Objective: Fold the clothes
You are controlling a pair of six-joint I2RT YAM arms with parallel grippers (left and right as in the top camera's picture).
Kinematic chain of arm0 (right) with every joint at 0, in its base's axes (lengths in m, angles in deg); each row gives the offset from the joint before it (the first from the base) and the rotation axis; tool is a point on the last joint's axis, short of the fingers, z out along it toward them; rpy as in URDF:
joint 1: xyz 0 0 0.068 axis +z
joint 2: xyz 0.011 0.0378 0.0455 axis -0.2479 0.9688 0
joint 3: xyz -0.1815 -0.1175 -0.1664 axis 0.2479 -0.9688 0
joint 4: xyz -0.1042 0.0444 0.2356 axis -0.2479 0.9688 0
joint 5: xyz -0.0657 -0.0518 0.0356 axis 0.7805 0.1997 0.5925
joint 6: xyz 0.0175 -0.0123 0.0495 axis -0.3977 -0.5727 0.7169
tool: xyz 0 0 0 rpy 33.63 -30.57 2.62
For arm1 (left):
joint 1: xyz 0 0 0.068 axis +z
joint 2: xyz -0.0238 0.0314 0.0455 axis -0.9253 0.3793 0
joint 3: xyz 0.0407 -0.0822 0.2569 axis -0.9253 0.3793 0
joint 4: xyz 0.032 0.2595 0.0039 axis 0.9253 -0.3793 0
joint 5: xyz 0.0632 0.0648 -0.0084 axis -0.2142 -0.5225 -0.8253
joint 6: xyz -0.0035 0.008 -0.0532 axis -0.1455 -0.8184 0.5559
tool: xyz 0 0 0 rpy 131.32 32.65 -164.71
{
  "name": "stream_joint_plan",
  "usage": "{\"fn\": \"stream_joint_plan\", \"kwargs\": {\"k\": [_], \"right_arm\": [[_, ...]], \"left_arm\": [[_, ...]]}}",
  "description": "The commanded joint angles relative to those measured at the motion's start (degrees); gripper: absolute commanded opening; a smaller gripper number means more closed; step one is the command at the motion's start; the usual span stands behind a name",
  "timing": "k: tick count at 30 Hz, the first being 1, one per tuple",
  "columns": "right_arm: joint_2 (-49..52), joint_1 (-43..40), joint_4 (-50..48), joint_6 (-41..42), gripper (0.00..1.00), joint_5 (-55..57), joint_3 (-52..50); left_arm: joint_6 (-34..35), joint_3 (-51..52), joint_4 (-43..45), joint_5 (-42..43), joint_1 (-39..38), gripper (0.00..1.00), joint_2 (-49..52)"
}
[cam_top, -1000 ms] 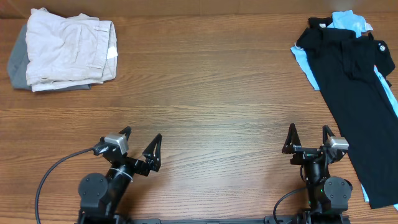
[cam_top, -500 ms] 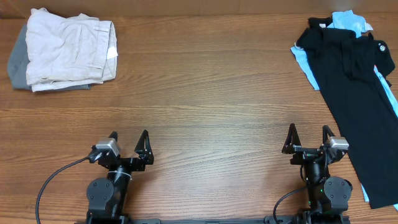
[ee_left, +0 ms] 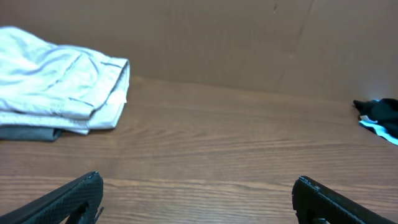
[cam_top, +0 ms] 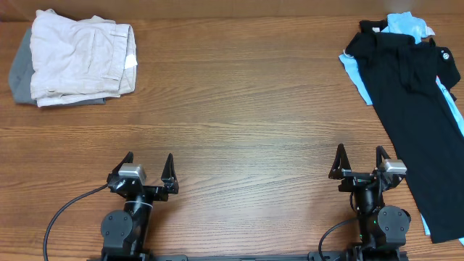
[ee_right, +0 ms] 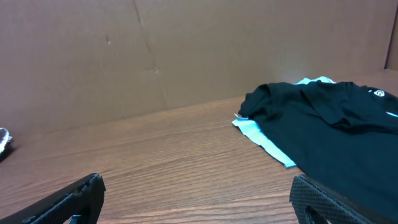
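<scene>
Tabletop (cam_top: pixel 239 109) separates folded shorts (cam_top: pixel 80 61), far left, from black shirt (cam_top: pixel 417 109), right edge.

Two folded garments (cam_top: pixel 80 58) (cam_top: pixel 18 72), two loose shirts (cam_top: pixel 413 101) (cam_top: pixel 402 23) (black over blue), two claws (cam_top: pixel 148 156) (cam_top: pixel 359 150).

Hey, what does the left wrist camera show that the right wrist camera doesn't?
Only the left wrist view plainly shows the folded beige garment on a gray garment. Only the right wrist view shows the black shirt spread over the light blue shirt clearly; the left view catches just a sliver of them. Both show the wooden table, a brown backdrop and their own open fingers at the bottom corners.
</scene>
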Motion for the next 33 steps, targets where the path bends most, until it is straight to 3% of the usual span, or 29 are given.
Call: {"fn": "stream_joint_plan", "kwargs": {"k": [1,33], "right_arm": [[-0.68,-0.2,-0.33,0.24,1.0,0.35,-0.61],[-0.68,-0.2,-0.33,0.24,1.0,0.35,-0.61]], "left_arm": [[-2.58,0.55,0.2,-1.18,1.03,1.0,-0.94],[-3.65,0.55,0.22,-1.53,2.51,1.0,-0.92]]}}
